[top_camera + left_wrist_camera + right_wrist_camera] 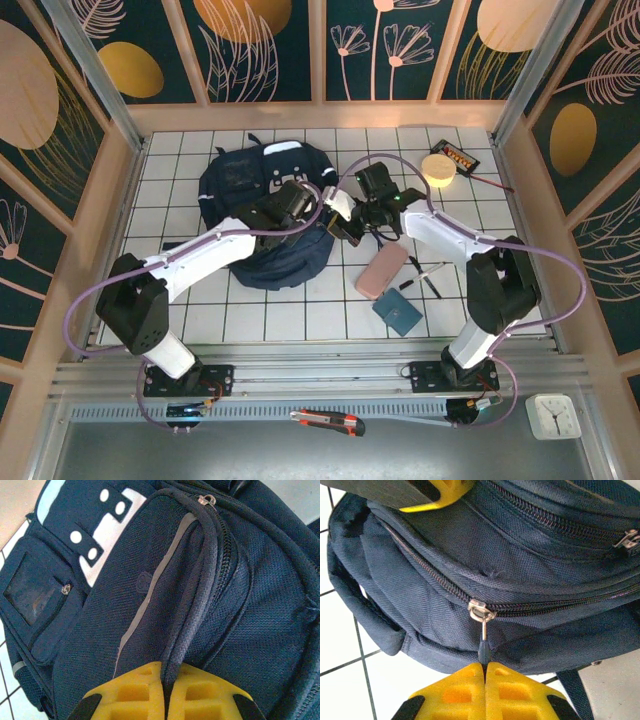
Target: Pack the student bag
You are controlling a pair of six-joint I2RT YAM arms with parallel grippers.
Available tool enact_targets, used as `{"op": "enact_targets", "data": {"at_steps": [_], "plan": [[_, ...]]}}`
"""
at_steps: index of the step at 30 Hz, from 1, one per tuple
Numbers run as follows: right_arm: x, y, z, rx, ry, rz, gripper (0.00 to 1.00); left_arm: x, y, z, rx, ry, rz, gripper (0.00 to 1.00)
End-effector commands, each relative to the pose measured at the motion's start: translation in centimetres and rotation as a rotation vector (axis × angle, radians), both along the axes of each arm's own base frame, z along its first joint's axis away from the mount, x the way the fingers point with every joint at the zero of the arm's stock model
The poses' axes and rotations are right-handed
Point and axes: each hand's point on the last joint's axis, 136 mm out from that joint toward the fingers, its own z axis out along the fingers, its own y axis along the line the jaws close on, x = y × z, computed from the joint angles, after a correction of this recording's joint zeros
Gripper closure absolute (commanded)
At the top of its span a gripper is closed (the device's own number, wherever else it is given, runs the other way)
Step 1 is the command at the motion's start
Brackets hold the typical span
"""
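The right pincer (485, 672) is clenched on the zip pull (482, 641), right at its tips. The left pincer (166, 682) is clenched on a fold of the bag (150, 580) that runs up from between its fingers. The blue bag lies on the desk (260, 312) under both pincers and stretches away past them.

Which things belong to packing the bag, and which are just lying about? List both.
In the job: bag; zip pull, pinched by the right gripper; left gripper, clamped on a bag fold; likely for packing: pink case, teal booklet, pens.
Lying about: yellow disc, black gadget, cutter, clock.
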Motion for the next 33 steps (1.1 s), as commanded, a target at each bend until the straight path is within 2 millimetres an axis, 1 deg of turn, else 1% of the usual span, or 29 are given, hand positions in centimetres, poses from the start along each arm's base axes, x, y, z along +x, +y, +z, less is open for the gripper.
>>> {"op": "enact_targets", "data": {"at_steps": [1, 2, 3, 4, 5, 6, 8, 12, 16, 20, 25, 27, 28, 29, 31, 32, 33], "plan": [[-0.7, -0.1, 3.1, 0.130, -0.012, 0.040, 1.00, -0.2, 1.3, 0.2, 0.057, -0.018, 0.009, 1.00], [-0.8, -0.1, 3.2, 0.177, -0.018, 0.048, 0.92, -0.2, 1.3, 0.3, 0.054, -0.020, 0.006, 1.00], [-0.9, 0.0, 3.4, 0.239, -0.030, 0.056, 0.90, -0.2, 1.3, 0.4, 0.052, -0.021, 0.001, 1.00], [-0.7, -0.1, 3.7, 0.287, -0.041, 0.062, 0.92, -0.2, 1.3, 0.4, 0.054, -0.023, 0.000, 1.00], [-0.5, -0.2, 3.9, 0.320, -0.041, 0.062, 0.99, -0.2, 1.4, 0.5, 0.056, -0.024, -0.001, 1.00], [-0.2, -0.2, 4.1, 0.345, -0.036, 0.062, 1.00, -0.3, 1.5, 0.5, 0.062, -0.023, -0.003, 1.00], [-0.1, 0.3, 4.0, 0.357, -0.012, 0.079, 1.00, -0.4, 1.5, 0.6, 0.065, -0.023, -0.005, 1.00], [-1.8, 1.6, 3.9, 0.387, 0.026, 0.131, 1.00, -0.2, 1.1, 0.9, 0.045, -0.026, -0.008, 1.00], [-3.2, 2.1, 3.5, 0.382, 0.056, 0.137, 1.00, 0.3, 0.7, 1.2, 0.042, -0.036, -0.010, 1.00], [-3.5, 1.9, 3.1, 0.376, 0.070, 0.108, 1.00, 0.7, 0.1, 1.5, 0.018, -0.038, -0.013, 1.00], [-3.9, 2.1, 1.8, 0.364, 0.098, 0.077, 1.00, 0.8, -0.3, 1.6, -0.005, -0.039, -0.014, 1.00], [-3.8, 2.2, 2.0, 0.376, 0.101, 0.061, 1.00, 0.7, -0.2, 1.7, -0.004, -0.040, -0.016, 1.00], [-3.4, 2.1, 2.1, 0.379, 0.087, 0.031, 1.00, 0.6, -0.1, 1.6, -0.003, -0.041, -0.015, 1.00], [-3.1, 1.9, 2.4, 0.384, 0.066, 0.008, 0.87, 0.6, -0.1, 1.6, -0.001, -0.040, -0.016, 1.00], [-2.2, 1.3, 3.3, 0.393, -0.023, -0.050, 0.56, 0.4, 0.0, 1.5, 0.000, -0.037, -0.018, 1.00], [-1.9, 0.9, 3.4, 0.389, -0.052, -0.075, 0.49, 0.4, 0.1, 1.5, 0.001, -0.036, -0.018, 1.00], [-1.6, 0.7, 3.4, 0.378, -0.073, -0.087, 0.45, 0.3, 0.1, 1.4, 0.001, -0.036, -0.018, 1.00]]}}
